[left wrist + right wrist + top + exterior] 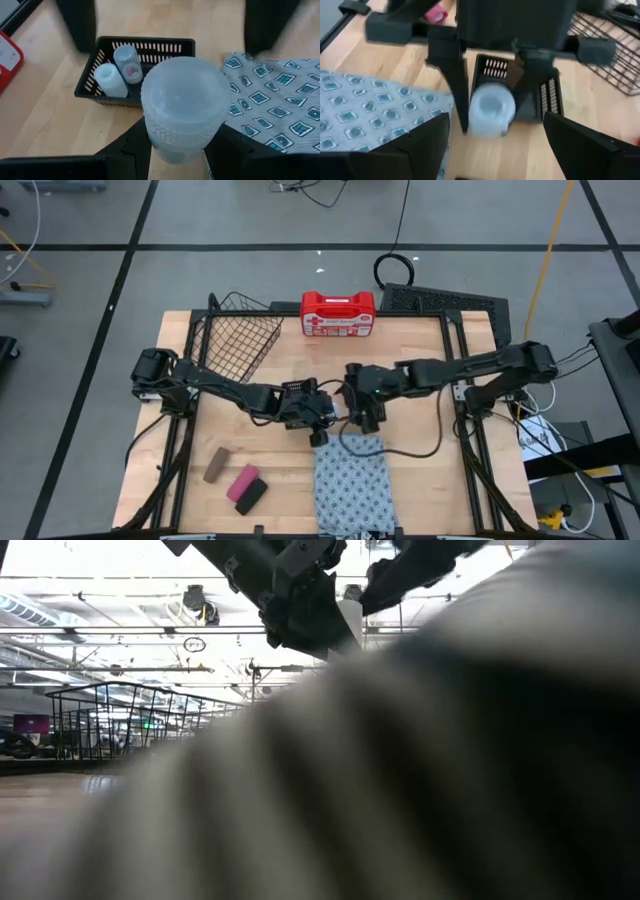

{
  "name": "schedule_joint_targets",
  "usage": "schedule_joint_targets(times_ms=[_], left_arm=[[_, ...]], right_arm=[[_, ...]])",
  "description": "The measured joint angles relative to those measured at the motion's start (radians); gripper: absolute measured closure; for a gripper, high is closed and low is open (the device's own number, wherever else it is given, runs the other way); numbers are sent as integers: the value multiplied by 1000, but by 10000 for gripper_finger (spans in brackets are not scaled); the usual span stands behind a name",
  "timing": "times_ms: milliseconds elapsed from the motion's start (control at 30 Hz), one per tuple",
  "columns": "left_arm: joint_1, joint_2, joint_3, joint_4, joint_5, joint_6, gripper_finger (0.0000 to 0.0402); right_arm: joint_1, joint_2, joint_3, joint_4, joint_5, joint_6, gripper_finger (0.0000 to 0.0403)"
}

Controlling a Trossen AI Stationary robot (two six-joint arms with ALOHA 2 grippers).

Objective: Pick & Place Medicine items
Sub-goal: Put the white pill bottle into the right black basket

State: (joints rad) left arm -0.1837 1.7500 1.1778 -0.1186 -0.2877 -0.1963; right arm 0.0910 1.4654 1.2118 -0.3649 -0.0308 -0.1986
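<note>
The left gripper (175,150) is holding a small translucent whitish round plastic bottle (182,107) between its two dark fingers, above the middle of the table and just beside a small black slotted plastic tray (100,85). Two more little whitish bottles (120,72) are already lying inside that tray. The right gripper (495,145) is hanging close by and facing the left one, its fingers spread wide and gripping nothing; in its wrist view the held bottle (491,110) is showing between them.

With the two grippers crowding each other, the likeliest trouble is one knocking the other and jarring the smooth bottle loose. If it is released beside the tray instead of over it, it could roll away across the wood or onto the folded blue-and-white patterned cloth (350,480). A low pass could also nudge the light tray or tip the bottles inside it.

The surface is a pale wooden tabletop (420,480) framed by black rails. On it are lying a brown oblong block (216,464), a pink oblong block (243,479) and a black oblong block (252,496), well apart from the grippers, with a large black wire basket (240,335) and a red-and-white case (338,315) at the far edge. Around the table is a grey floor with dark lines and loose cables
</note>
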Motion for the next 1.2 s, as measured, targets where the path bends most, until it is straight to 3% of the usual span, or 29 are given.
schedule_joint_targets(times_ms=[467, 1200], left_arm=[[0, 0, -1, -13, -1, 5, 250], [0, 0, -1, 2, -2, 12, 241]], right_arm=[[1, 70, 7, 66, -25, -5, 128], [-24, 70, 6, 69, -29, -2, 278]])
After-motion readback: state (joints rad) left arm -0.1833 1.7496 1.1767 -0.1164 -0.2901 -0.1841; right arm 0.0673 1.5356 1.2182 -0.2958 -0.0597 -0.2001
